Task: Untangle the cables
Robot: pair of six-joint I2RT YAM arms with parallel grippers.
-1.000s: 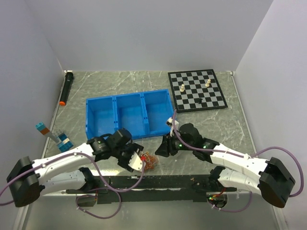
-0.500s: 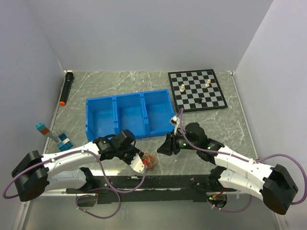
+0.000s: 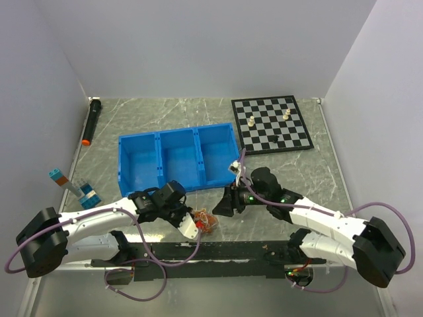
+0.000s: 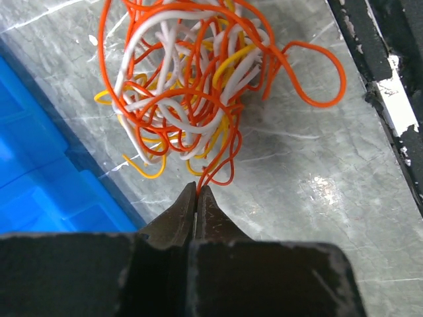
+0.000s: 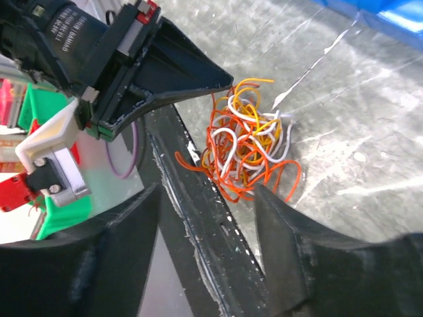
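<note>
Left tool (image 4: 197,191) is clamped shut, its tips pinching one orange strand at the edge of the cables (image 4: 188,86); right tool (image 5: 208,191) hovers just beside the same bundle, fingers spread apart with nothing between them. Seen close, the cables form one small, loose knot of thin orange, white and yellow wires, looped over and through each other, with a single orange loop straying out to one side; the knot lies on the grey marbled surface (image 4: 317,185), between the blue three-part bin (image 3: 175,132) and the black rail (image 5: 198,224) along the near edge.
</note>
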